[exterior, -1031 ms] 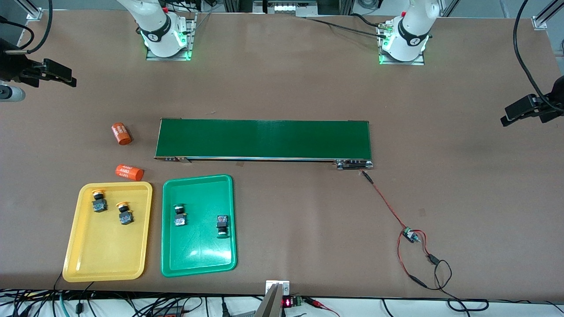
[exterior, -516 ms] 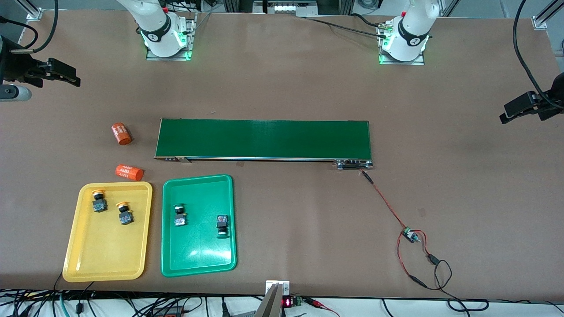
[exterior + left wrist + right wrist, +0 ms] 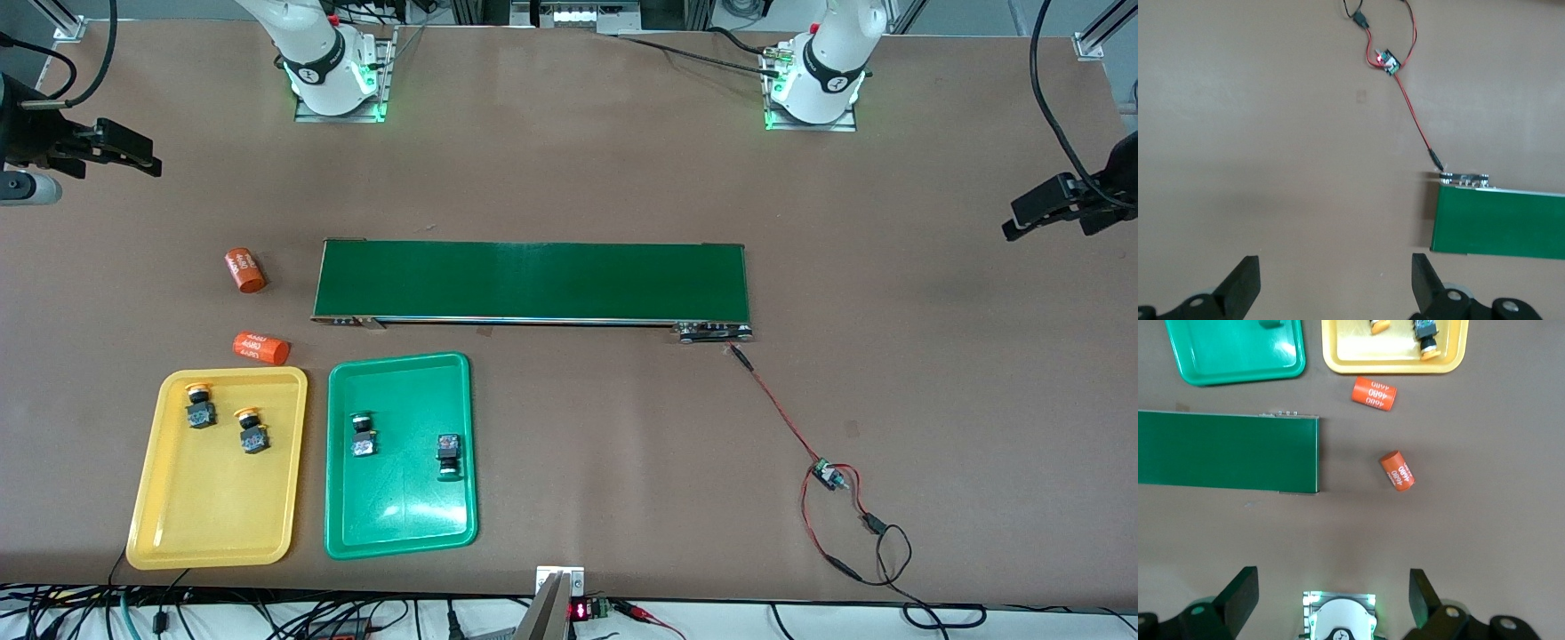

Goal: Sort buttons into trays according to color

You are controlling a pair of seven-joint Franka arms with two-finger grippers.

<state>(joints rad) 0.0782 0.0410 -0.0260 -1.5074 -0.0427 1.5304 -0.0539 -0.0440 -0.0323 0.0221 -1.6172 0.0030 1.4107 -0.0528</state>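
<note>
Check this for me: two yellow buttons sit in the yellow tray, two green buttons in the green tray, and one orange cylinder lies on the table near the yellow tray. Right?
Not quite. The front view shows two orange cylinders, not one. The rest stands: two yellow buttons in the yellow tray, two green buttons in the green tray.

Both arm bases [image 3: 333, 67] are showing white rounded shells with black bands, glowing green at their metal mounting plates. Black cables are trailing to the black, angular grippers.

Yellow buttons [image 3: 226, 416] in yellow tray [image 3: 178, 533], green buttons [image 3: 404, 446] in green tray [image 3: 400, 533].
</note>
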